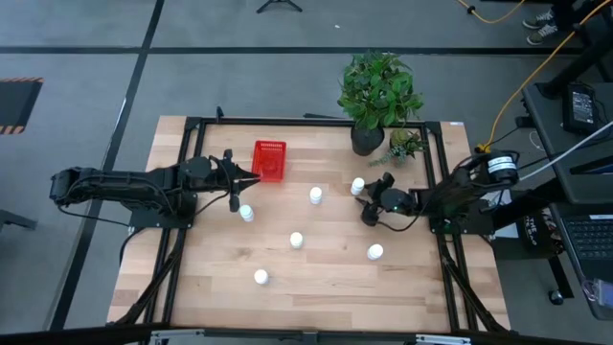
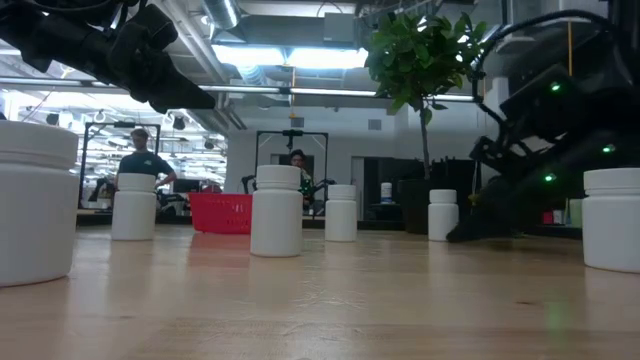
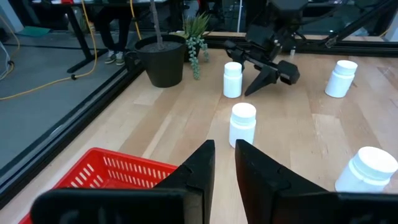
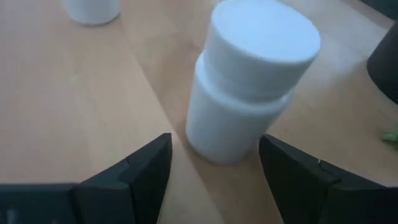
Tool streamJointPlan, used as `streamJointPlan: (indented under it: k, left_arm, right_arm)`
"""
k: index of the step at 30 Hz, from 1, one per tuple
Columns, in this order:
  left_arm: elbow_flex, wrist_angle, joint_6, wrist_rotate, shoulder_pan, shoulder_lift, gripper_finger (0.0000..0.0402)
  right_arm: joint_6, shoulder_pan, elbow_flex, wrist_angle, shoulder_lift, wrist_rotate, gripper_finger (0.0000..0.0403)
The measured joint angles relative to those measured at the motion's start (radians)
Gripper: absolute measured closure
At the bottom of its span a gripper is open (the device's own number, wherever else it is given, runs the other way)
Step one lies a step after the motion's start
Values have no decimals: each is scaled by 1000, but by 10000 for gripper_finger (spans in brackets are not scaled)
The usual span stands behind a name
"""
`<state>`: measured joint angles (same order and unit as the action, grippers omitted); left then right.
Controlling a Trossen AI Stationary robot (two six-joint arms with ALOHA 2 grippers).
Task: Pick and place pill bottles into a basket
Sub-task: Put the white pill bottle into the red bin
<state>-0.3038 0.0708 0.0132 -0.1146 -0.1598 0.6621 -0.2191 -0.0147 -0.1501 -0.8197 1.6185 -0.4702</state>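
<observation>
Six white pill bottles stand upright on their bases on the wooden table, among them one (image 1: 246, 213), one (image 1: 315, 195) and one (image 1: 297, 240). The red basket (image 1: 269, 161) sits at the far left of the table. My right gripper (image 1: 372, 199) is low over the table and open, its fingers (image 4: 149, 171) standing on either side of the base of a bottle (image 4: 249, 81) (image 1: 357, 186) without touching it. My left gripper (image 3: 224, 155) hovers by the basket's near edge (image 3: 118, 171), with only a narrow gap between its fingers and nothing in it.
A potted plant (image 1: 375, 91) in a dark pot and a small green plant (image 1: 404, 144) stand at the far right, close behind the right gripper. A black frame (image 1: 442, 192) runs round the table. People (image 2: 140, 160) show in the room beyond.
</observation>
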Motion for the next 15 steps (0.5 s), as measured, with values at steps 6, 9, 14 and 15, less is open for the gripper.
streamJointPlan:
  k: [6, 9, 14, 15]
  left_arm:
    - [0, 0, 0, 0, 0, 0, 342]
    - [0, 0, 0, 0, 0, 0, 343]
    - [0, 0, 0, 0, 0, 0, 343]
    - [0, 0, 0, 0, 0, 0, 343]
  right_arm:
    - [7, -3, -7, -83, 56, -4, 157]
    - [11, -3, -7, -94, 67, -8, 157]
    - [16, -3, -7, -121, 78, -10, 157]
    - [16, -3, -7, -123, 78, -11, 157]
